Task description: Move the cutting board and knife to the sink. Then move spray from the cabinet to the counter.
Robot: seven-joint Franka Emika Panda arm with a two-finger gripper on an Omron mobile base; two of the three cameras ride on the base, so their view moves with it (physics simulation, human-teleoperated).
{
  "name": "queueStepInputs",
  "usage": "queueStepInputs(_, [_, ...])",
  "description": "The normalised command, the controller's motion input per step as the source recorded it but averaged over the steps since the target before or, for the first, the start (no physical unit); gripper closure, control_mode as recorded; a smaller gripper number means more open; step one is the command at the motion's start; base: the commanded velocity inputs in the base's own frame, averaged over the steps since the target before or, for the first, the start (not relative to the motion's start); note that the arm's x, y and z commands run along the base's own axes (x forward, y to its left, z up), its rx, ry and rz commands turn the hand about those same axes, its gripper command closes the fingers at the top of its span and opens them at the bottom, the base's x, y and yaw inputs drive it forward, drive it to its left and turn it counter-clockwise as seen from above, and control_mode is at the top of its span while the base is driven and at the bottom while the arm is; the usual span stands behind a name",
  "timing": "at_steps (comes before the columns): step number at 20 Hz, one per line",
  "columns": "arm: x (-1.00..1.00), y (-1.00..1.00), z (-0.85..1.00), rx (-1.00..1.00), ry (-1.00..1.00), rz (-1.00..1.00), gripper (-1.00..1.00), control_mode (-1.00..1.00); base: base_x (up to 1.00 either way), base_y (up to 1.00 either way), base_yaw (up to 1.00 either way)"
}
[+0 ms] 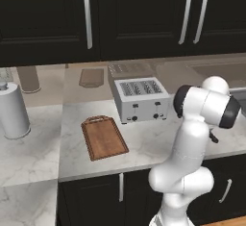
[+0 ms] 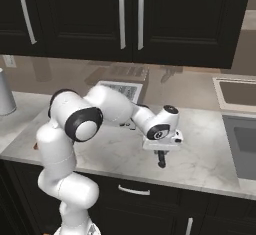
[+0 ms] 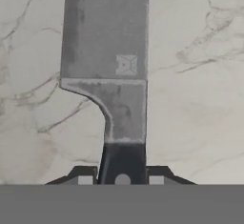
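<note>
The knife (image 3: pixel 105 37) lies along the marble counter (image 3: pixel 200 99), pale blade pointing away and black handle between my fingertips. My gripper (image 3: pixel 122 178) is shut on that handle. From the right base it points straight down at the counter (image 2: pixel 200 149), right of the toaster (image 2: pixel 122 91), as my gripper (image 2: pixel 161 160). The reddish-brown cutting board (image 1: pixel 104 137) rests flat on the counter left of the toaster (image 1: pixel 141 99), well apart from the gripper. The grey sink (image 2: pixel 245 144) is at the far right. The black cabinet (image 1: pixel 139 18) doors are shut; the spray is out of view.
A white paper-towel roll (image 1: pixel 13 110) stands on the lower counter at far left. The toaster sits against the back wall between board and gripper. Open marble lies between the gripper and the sink. Black cupboards run below the counter edge.
</note>
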Motion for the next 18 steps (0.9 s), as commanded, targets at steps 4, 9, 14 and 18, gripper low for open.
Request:
queueStepInputs(4, [-0.42,-0.01,0.54,0.0,-0.03,0.0,1.0,-1.0,0.0,0.0,0.0])
queueStepInputs(9, [-0.48,0.0,0.71,0.0,-0.02,0.0,1.0,-1.0,0.0,0.0,0.0])
queueStepInputs(14, [-0.48,0.11,0.51,-0.02,0.0,0.0,1.0,-1.0,0.0,0.0,0.0])
queueStepInputs(18, [-0.6,0.37,0.36,-0.07,0.0,0.0,1.0,-1.0,0.0,0.0,0.0])
